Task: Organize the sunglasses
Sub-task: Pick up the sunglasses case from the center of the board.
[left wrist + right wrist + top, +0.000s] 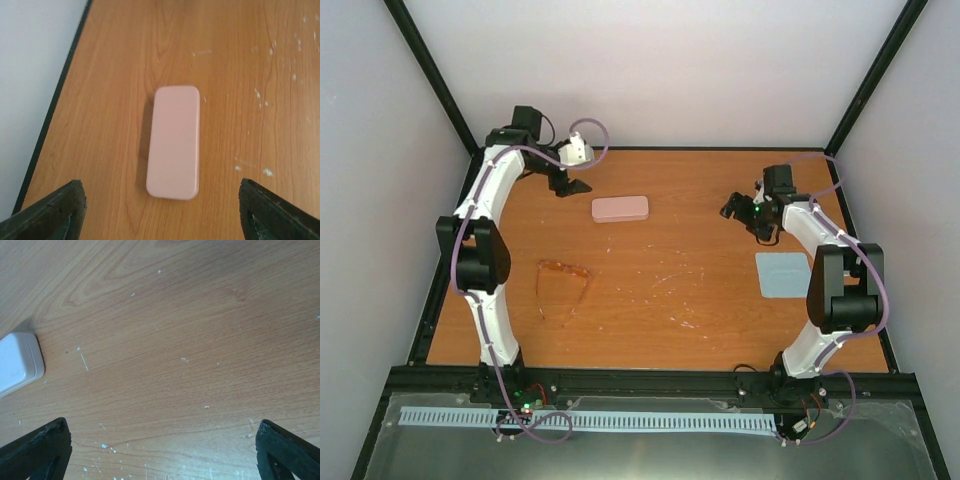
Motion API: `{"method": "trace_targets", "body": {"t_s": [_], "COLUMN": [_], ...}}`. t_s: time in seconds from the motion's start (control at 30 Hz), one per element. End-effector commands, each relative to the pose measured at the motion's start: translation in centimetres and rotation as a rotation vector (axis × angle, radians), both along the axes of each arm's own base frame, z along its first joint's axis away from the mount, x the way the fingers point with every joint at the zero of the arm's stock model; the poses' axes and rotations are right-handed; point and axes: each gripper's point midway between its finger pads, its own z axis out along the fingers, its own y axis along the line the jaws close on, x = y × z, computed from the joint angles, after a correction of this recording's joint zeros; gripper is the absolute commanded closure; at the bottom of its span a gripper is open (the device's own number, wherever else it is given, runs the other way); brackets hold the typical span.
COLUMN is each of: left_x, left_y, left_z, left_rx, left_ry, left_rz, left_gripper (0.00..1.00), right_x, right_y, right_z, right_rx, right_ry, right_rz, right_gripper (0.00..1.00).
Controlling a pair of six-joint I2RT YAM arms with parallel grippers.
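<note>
The sunglasses (561, 284) lie on the table at the near left with their temples unfolded; their thin amber frame is nearly table-coloured. The pale pink case (620, 209) lies closed at the far middle, and it lies in the middle of the left wrist view (174, 142). My left gripper (568, 184) is open and empty, hovering just left of the case. My right gripper (732, 208) is open and empty at the far right, well to the right of the case, whose end shows in the right wrist view (19, 362).
A flat light blue cloth (782, 273) lies on the table at the right, beside the right arm. The table (670, 290) has white scuff marks. Black frame posts and pale walls close in the back and sides.
</note>
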Motion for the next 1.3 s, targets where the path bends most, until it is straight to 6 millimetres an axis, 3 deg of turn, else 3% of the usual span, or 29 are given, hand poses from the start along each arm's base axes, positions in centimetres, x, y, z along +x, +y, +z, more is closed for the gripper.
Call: {"method": "trace_targets", "body": {"t_s": [0.0,0.43,0.6,1.07,1.27], "left_x": [-2.1,-0.7,-0.6,1.4,3.3], "left_y": [0.3,-3.5,-4.4,-4.5,-5.0], "left_z": [-2.9,-10.6,-11.7,-15.0,-14.6], "left_rx": [0.203,0.366,0.360,0.372,0.347], "left_ry": [-0.068,-0.023,0.007,0.075,0.044], "left_rz": [-0.210,-0.251,-0.236,-0.141,-0.095], "left_gripper": [0.17,0.15,0.10,0.04,0.01], "right_x": [0.0,-1.5,-2.0,-2.5,-2.7], "right_y": [0.8,1.4,1.6,1.6,1.5], "right_z": [-0.3,-1.7,-2.1,-2.6,-2.3], "right_rx": [0.040,0.082,0.101,0.094,0.092], "right_ry": [-0.017,-0.009,0.008,0.024,0.018], "right_rz": [0.038,0.049,0.052,0.054,0.053], "right_gripper": [0.05,0.12,0.11,0.08,0.08]}}
